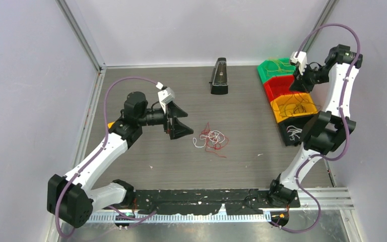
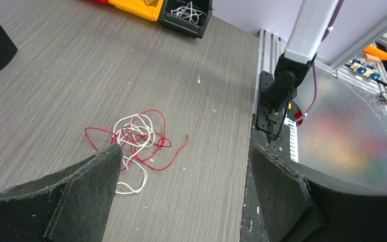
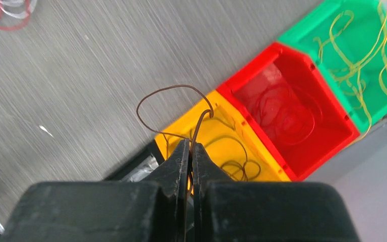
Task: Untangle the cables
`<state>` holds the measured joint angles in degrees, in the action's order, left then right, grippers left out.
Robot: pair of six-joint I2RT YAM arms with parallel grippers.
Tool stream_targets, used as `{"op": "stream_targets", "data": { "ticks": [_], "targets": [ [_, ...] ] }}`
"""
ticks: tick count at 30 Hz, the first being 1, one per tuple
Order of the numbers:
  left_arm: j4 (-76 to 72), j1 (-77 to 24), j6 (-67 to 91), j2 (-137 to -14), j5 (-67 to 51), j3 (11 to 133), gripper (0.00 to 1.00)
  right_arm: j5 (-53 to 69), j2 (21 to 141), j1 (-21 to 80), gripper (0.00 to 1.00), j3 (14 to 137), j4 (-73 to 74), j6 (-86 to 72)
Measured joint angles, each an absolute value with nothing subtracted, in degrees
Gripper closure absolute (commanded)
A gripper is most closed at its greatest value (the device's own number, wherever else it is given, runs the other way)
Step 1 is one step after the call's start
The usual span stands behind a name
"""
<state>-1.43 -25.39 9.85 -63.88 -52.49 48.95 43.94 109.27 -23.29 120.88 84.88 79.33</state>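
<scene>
The right pincer (image 3: 190, 147) is closed on a brown wire (image 3: 157, 95), the yellow bin (image 3: 221, 121) at its 1 o'clock. I think this wire is being sorted; next, open over that bin. The left pincer (image 2: 185, 151) is wide open, the red-white tangle (image 2: 137, 135) near its 9 o'clock.

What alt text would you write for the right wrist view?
The right gripper, shut on a dark brown cable, hangs over a yellow bin. Next to it stand a red bin with red cables and a green bin with yellow cables.
</scene>
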Motion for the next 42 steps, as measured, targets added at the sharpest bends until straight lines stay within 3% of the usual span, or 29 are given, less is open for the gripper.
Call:
{"op": "stream_targets", "data": {
  "ticks": [14, 27, 37, 42],
  "targets": [
    [0.3, -25.4, 9.9, -68.2, -51.6, 52.1, 0.01, 33.6, 117.1, -27.8, 0.95, 124.5, 86.2, 91.8],
    [2.5, -25.4, 9.5, -69.8, -49.9, 53.2, 0.03, 22.1, 118.2, -21.4, 0.95, 113.3, 72.7, 94.8],
    [3.7, -25.3, 8.9, -69.9, -49.9, 53.3, 0.03, 21.5, 123.8, -18.7, 0.94, 109.7, 69.5, 95.5],
    [4.7, -25.0, 8.5, -69.9, -50.0, 53.4, 0.03, 22.0, 124.1, -19.4, 0.86, 106.3, 67.6, 97.6]
  ]
}}
